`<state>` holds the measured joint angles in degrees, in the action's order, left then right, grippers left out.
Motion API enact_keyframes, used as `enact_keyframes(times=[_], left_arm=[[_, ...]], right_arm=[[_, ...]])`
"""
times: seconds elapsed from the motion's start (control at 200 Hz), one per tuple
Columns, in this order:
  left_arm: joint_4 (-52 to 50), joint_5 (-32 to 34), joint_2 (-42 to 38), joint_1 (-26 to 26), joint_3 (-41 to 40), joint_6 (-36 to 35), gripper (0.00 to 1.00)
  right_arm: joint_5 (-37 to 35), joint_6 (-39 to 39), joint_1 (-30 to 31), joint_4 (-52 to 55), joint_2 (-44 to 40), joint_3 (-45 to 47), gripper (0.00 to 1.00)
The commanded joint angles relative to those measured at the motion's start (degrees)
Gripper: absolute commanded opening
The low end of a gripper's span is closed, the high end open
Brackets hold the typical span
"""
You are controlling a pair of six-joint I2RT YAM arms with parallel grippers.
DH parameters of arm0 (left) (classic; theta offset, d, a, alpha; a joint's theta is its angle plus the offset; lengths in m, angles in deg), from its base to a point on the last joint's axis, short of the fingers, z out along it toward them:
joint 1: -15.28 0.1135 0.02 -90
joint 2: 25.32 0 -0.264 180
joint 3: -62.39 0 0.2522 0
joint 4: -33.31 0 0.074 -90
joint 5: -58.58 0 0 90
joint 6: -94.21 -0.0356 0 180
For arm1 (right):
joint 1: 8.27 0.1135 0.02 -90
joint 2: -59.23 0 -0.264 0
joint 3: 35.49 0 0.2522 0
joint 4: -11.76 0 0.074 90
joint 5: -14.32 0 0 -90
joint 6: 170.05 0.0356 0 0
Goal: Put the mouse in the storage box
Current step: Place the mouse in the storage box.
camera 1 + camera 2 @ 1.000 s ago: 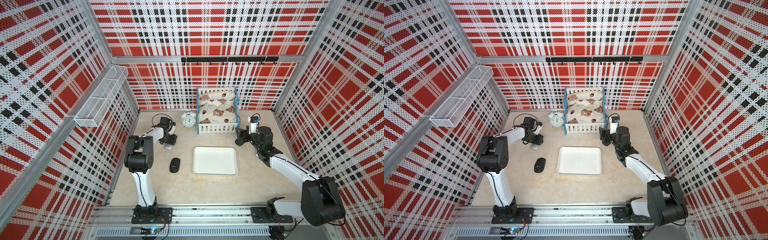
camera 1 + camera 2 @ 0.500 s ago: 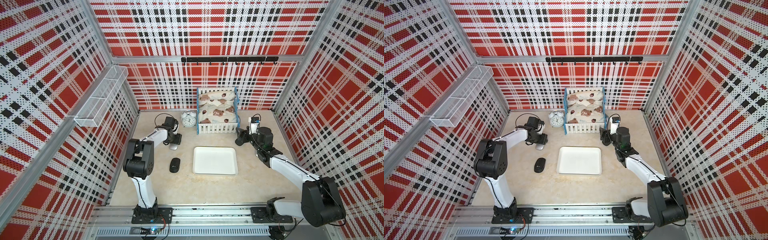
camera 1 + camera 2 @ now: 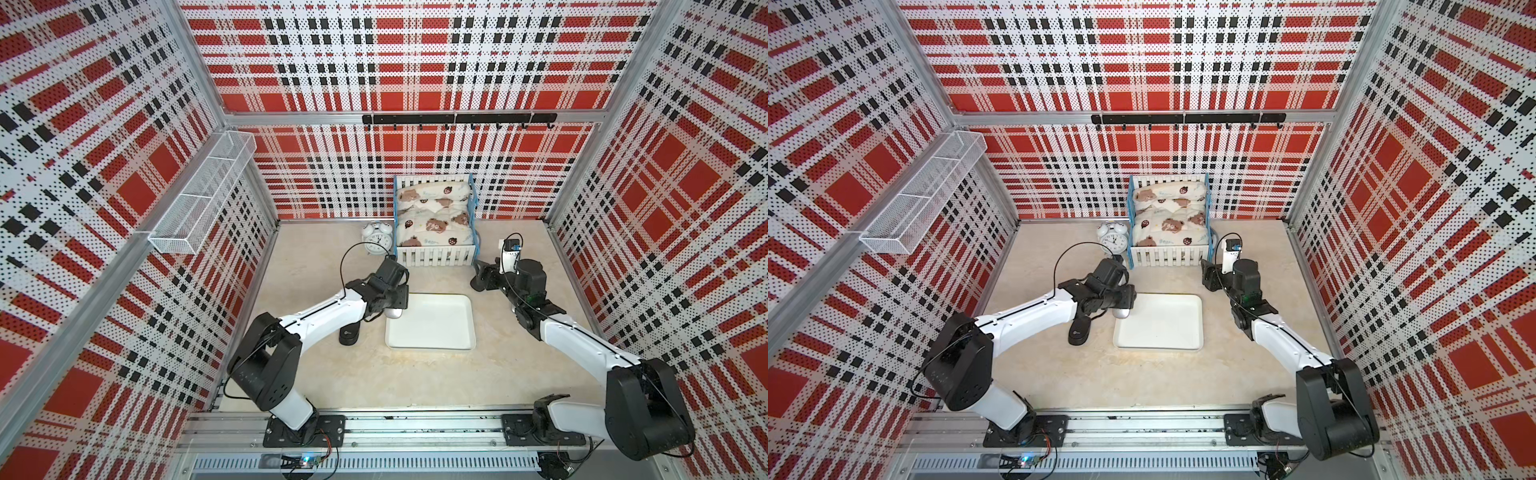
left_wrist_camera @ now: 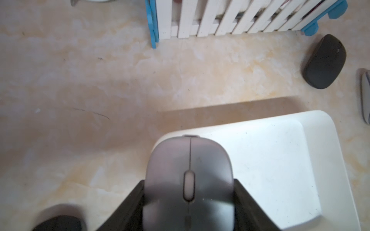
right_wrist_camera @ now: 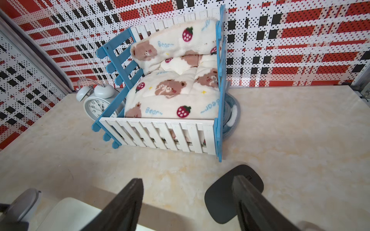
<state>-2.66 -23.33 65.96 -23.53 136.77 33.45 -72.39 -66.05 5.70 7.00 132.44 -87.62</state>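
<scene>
Left gripper (image 4: 188, 184): clamped on the grey mouse (image 4: 188, 160), one finger on each long side, mouse off the table. The mouse's front end sticks out past the fingertips and overhangs a corner of the storage box (image 4: 280, 160). In both top views the gripper (image 3: 392, 299) sits over the box's (image 3: 436, 328) far corner on the left arm's side, and the rest of the tray extends away from it towards the right arm. Nothing is in the box.

Right gripper (image 5: 188, 200): jaws apart with nothing between them, above the table. A black mouse (image 5: 220, 200) lies flat on the table just below it, partly behind one finger (image 5: 252, 204). The toy bed (image 5: 170, 96) is straight ahead of this gripper, with the alarm clock (image 5: 96, 106) beside the bed.

A second black mouse (image 3: 1079, 330) lies on the table under the left forearm, behind the left gripper and just outside the box's (image 3: 1163, 328) edge.
</scene>
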Motion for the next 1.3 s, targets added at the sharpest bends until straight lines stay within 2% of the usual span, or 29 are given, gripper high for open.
enact_keyframes(times=[0.0, 0.09, 0.205, 0.611, 0.977, 1.298], left_arm=[[6.45, 1.91, -2.27, -2.05, -2.01, 7.48, 0.3], [9.65, 0.86, -0.94, -3.81, -3.56, 9.52, 0.3], [10.0, 2.79, 2.25, -5.72, -4.04, 10.14, 0.29], [13.3, 4.29, 7.83, -6.02, -7.0, 10.49, 0.29], [11.0, 5.81, 10.59, -6.89, -6.31, 10.32, 0.27], [5.89, 9.89, 10.64, -8.17, -2.49, 9.61, 0.42]], right_arm=[[-1.0, 0.84, 0.72, -0.62, -1.89, 0.58, 0.77], [-0.92, 1.03, 0.73, -1.21, -1.94, 0.92, 0.77], [-0.85, 1.2, 0.96, -0.86, -1.98, 0.87, 0.77], [-1.97, 0.33, 0.97, -0.93, -2.82, 3.03, 0.77], [-1.79, 0.41, 0.96, -1.91, -0.96, 3.01, 0.77], [-1.88, 0.09, 0.97, -1.81, -0.6, 2.99, 0.77]])
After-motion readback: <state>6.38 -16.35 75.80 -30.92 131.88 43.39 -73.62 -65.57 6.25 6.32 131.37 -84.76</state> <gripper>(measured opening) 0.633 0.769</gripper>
